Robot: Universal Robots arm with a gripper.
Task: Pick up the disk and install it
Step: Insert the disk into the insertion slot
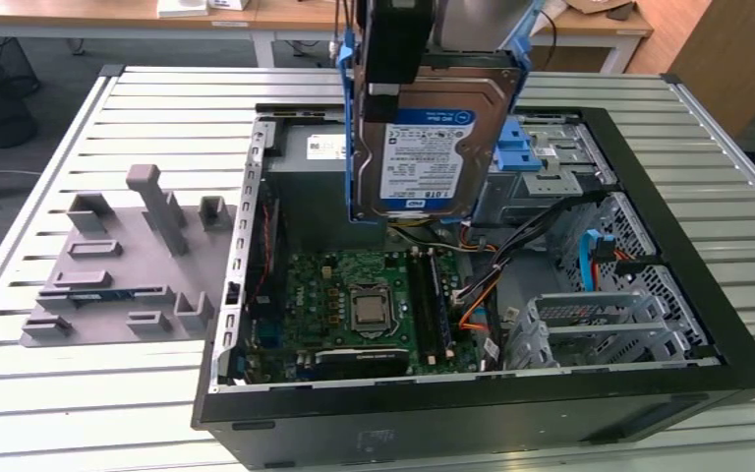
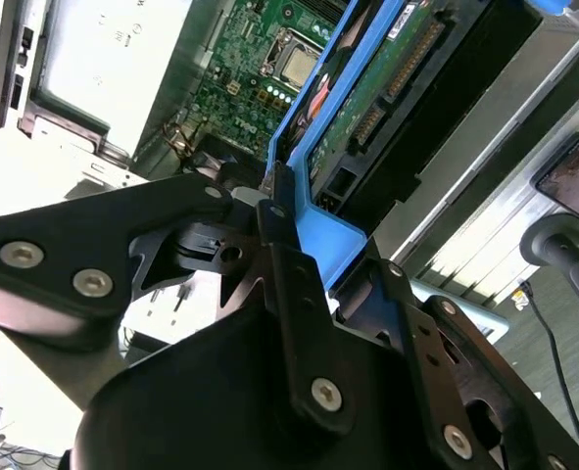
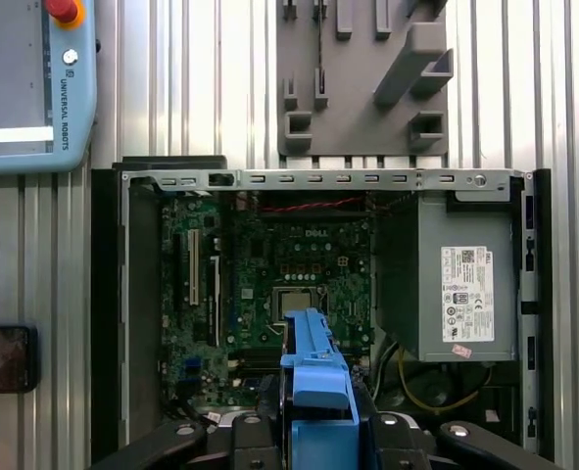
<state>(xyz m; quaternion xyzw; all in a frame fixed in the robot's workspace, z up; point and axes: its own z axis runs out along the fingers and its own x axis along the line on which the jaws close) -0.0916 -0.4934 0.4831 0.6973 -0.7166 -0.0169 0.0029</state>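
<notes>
Second wrist view: disk [image 2: 363, 113] between fingers [image 2: 289, 284]

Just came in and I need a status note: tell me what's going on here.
The arm's gripper is shut on the disk, gripping its blue carrier, and holds it upright above the open computer case, over the motherboard. The disk is not in any bay yet. A gray fixture board lies beside the case, at the exterior view's left.

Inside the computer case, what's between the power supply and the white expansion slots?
The CPU socket on the motherboard, in the first wrist view.
</notes>
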